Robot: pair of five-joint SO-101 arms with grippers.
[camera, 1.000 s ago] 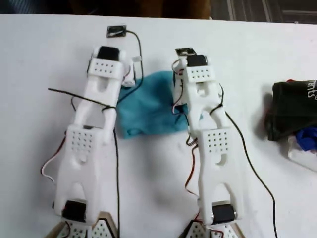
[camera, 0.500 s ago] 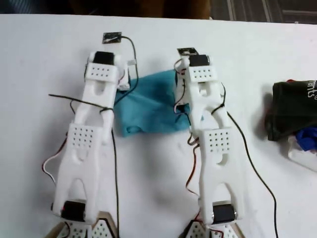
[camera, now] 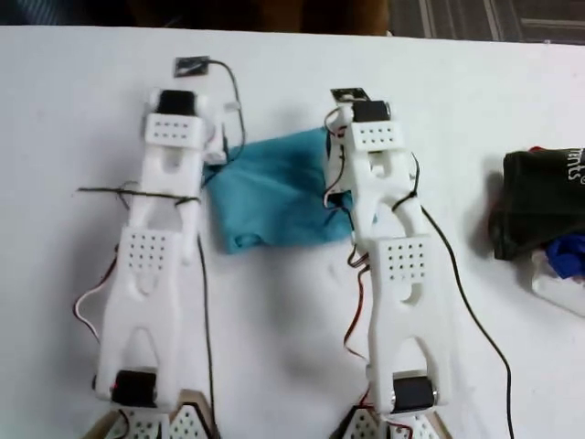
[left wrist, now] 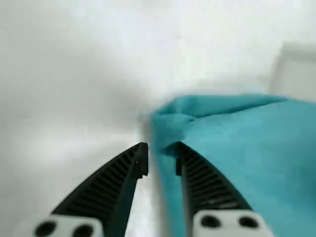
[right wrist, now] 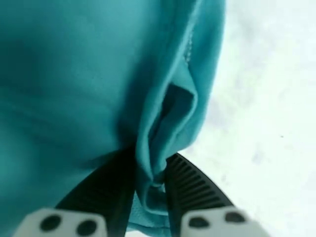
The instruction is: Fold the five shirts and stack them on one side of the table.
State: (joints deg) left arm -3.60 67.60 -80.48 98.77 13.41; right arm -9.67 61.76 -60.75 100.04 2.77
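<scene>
**Between the 2 arms, a teal shirt gripped at both edges**

In the middle of the white table (camera: 73,110) lies the teal shirt (camera: 274,197), spread as a rough rectangle between the 2 arms. Its near edge is folded over on itself.

The left gripper (left wrist: 160,159) sits at the shirt's left corner. Its black fingers (left wrist: 126,173) are nearly together, with the cloth's edge pinched between them and a small bunched corner poking out past the tips. The right gripper (right wrist: 150,170) is at the shirt's right edge, clamped on a raised fold of teal cloth that stands up between its jaws.

Both white arms stretch forward over the table, side by side, with black cables trailing along them.

Well apart from the teal shirt, at the table's right edge, lies a dark shirt (camera: 539,206). A blue cloth (camera: 569,249) and a white cloth (camera: 559,285) lie bunched against its near side.
</scene>
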